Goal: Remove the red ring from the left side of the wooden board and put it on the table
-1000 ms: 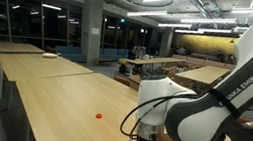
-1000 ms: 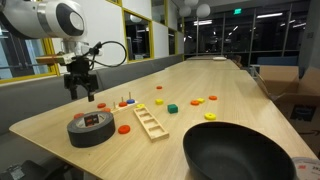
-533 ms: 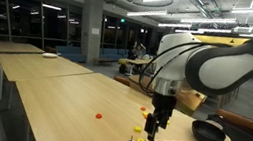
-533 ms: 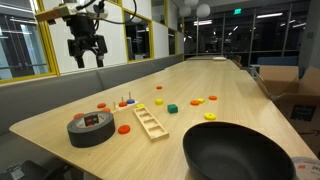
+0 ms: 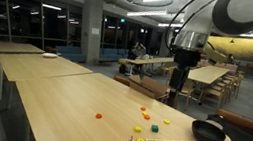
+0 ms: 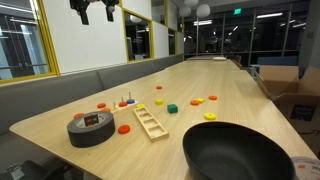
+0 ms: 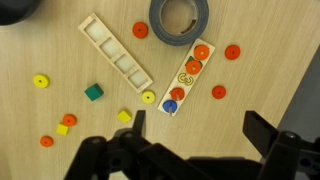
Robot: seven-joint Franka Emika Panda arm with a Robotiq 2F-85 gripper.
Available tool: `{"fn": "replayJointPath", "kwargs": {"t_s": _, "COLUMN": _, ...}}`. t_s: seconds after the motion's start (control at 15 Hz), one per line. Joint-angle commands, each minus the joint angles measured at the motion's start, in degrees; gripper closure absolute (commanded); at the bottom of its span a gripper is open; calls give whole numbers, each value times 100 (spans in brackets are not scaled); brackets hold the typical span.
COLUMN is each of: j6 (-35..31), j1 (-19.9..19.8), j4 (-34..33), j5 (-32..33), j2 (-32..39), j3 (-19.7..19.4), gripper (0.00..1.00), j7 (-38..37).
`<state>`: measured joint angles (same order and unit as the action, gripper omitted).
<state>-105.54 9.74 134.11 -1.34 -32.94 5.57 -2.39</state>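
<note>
One green cube (image 7: 93,92), one tape roll (image 7: 180,38), one black bowl.

Lies flat on the pale wood desk (image 7: 270,85): small, narrow wooden board (image 7: 182,86), light in colour, slanted in the wrist view with its upper end tilted to the right. Holds the red ring (image 7: 200,53) at that upper end, first in the row of pieces: round, orange-red, small hole in the middle, seated flat, not yet on the desk.
</note>
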Motion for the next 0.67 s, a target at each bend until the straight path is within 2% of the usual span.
{"fn": "replayJointPath", "kwargs": {"t_s": 0.0, "j6": 737, "j1": -121, "j4": -356, "j5": 11, "j2": -343, "j3": -304, "gripper": 0, "j7": 697}}
{"fn": "replayJointPath", "kwargs": {"t_s": 0.27, "j6": 1126, "j1": -368, "j4": -255, "j5": 152, "j2": -755, "j3": -476, "gripper": 0, "j7": 851}}
{"fn": "replayJointPath", "kwargs": {"t_s": 0.53, "j6": 1237, "j1": -579, "j4": -176, "j5": 336, "j2": -940, "j3": -525, "gripper": 0, "j7": 857}}
{"fn": "replayJointPath", "kwargs": {"t_s": 0.6, "j6": 1168, "j1": -527, "j4": -229, "j5": 196, "j2": -740, "j3": -492, "gripper": 0, "j7": 796}}
